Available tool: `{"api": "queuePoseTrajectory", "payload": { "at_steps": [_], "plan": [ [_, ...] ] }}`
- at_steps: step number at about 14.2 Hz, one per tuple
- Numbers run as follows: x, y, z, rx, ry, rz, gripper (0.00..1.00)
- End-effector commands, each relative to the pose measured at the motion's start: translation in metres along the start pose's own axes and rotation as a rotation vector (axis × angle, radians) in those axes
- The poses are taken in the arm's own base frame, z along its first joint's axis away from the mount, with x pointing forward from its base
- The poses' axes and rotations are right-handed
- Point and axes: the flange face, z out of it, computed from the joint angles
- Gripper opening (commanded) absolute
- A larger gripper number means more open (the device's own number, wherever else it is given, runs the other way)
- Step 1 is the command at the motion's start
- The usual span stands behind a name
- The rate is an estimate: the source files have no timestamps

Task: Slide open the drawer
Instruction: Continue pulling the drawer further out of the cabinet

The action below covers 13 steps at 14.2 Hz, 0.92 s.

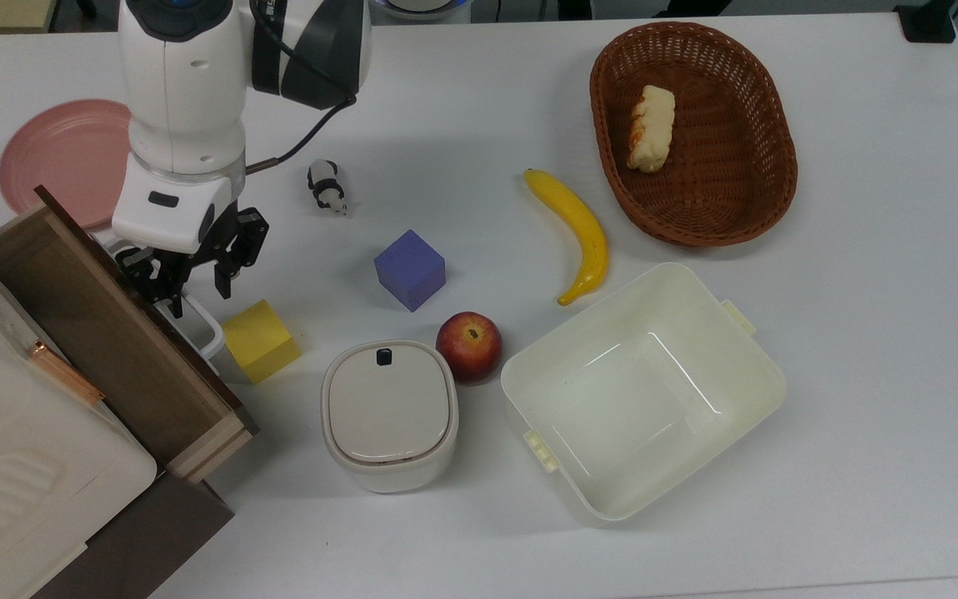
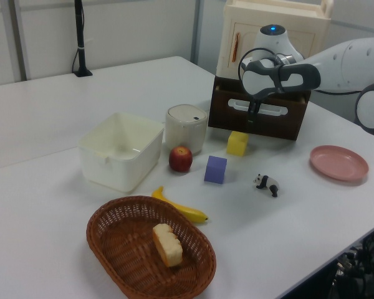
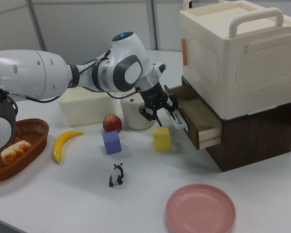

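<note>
Drawer part-way out of the dark cabinet; pincer at its white handle.

Drawer (image 1: 105,333) at the top view's left edge, pulled out from under the cream box (image 3: 237,53), brown inside showing. Pincer (image 1: 194,287) points down at the white bar handle (image 1: 196,326), one finger each side of the bar, fingers spread; cannot tell whether they touch it. Yellow cube (image 1: 259,339) just beside the handle on the white counter (image 1: 861,333). Purple cube (image 1: 409,269), apple (image 1: 468,346) and lidded cream pot (image 1: 388,414) nearby. Cream tub (image 1: 641,391), banana (image 1: 575,233), basket (image 1: 693,133) holding bread (image 1: 652,127) towards the top view's right. Panda figure (image 1: 326,186) and pink plate (image 1: 63,162) near the arm.
</note>
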Motion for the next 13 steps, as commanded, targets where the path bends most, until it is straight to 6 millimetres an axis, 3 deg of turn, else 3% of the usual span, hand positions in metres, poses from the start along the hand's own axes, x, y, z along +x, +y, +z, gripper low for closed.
{"api": "queuePoseTrajectory", "payload": {
  "at_steps": [1, 13],
  "plan": [
    [0.0077, -0.0324, 0.0006, 0.053, -0.036, -0.020, 0.52],
    [0.0083, -0.0383, -0.0089, 0.074, -0.057, -0.026, 0.53]
  ]
}}
